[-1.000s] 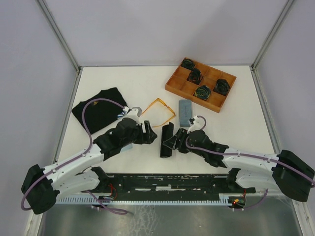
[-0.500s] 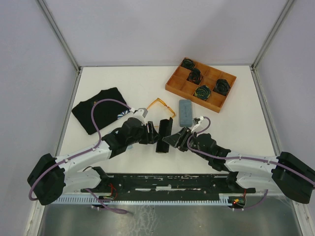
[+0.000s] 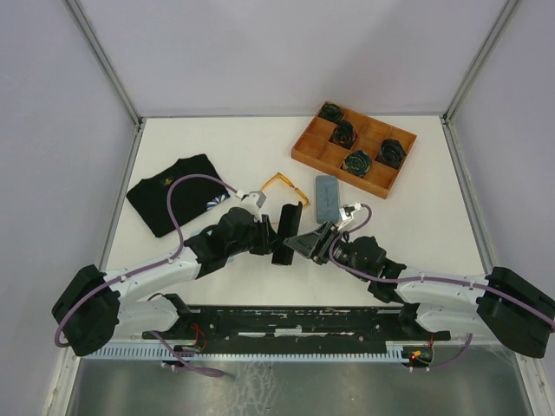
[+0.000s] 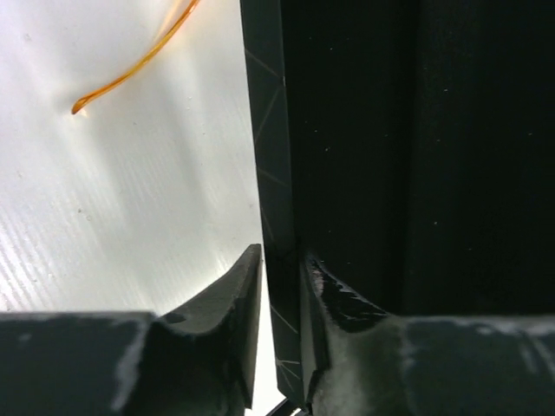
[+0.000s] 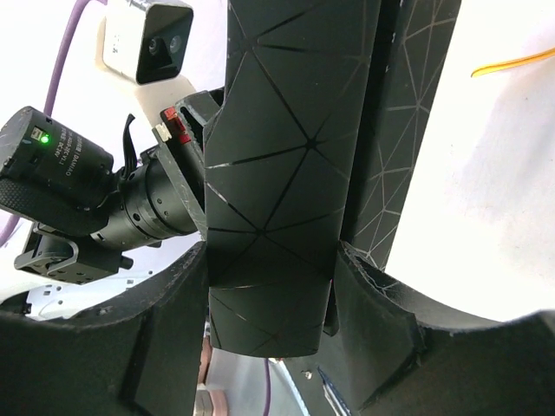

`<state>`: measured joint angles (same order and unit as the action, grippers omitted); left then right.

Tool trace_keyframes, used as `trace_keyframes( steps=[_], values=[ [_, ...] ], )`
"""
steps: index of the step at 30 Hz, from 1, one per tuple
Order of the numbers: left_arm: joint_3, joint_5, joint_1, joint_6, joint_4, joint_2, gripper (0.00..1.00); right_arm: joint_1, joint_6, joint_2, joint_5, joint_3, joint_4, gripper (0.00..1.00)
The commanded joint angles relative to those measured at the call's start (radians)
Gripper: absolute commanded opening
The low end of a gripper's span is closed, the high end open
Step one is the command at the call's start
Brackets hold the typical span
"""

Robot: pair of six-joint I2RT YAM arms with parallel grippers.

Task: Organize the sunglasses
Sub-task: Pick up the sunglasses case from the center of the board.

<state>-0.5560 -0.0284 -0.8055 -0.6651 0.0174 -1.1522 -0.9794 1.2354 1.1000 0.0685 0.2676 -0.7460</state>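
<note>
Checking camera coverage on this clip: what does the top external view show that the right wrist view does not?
Only top external: the grey-blue case, the wooden tray, the black cloth and most of the orange sunglasses. Only right wrist: the triangular line pattern on the black case and the left arm's wrist camera up close. Both: the black case, clamped by the left tool and the right tool, plus a bit of orange frame.
</note>
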Motion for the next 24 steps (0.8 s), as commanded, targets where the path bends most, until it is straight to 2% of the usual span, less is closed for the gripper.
trace_keyframes(
  steps=[1,6,10,14,18,24],
  values=[
    [-0.021,0.005,-0.004,-0.002,0.034,-0.001,0.24,0.002,0.009,-0.001,-0.02,0.0,-0.15,0.44],
    [-0.031,0.024,-0.004,0.012,0.008,0.01,0.1,0.002,-0.017,0.001,-0.031,-0.029,-0.231,0.58],
    [-0.047,0.052,-0.004,0.025,-0.029,0.031,0.04,0.002,-0.051,0.011,-0.032,-0.066,-0.348,0.67],
    [-0.072,0.094,-0.004,0.049,-0.084,0.054,0.03,0.002,-0.081,0.01,-0.019,-0.094,-0.396,0.74],
    [-0.104,0.145,-0.003,0.095,-0.15,0.067,0.03,0.002,-0.1,-0.011,0.007,-0.102,-0.351,0.87],
    [-0.138,0.236,-0.004,0.153,-0.241,0.069,0.03,0.002,-0.163,-0.104,0.039,-0.142,-0.448,0.93]
  ],
)
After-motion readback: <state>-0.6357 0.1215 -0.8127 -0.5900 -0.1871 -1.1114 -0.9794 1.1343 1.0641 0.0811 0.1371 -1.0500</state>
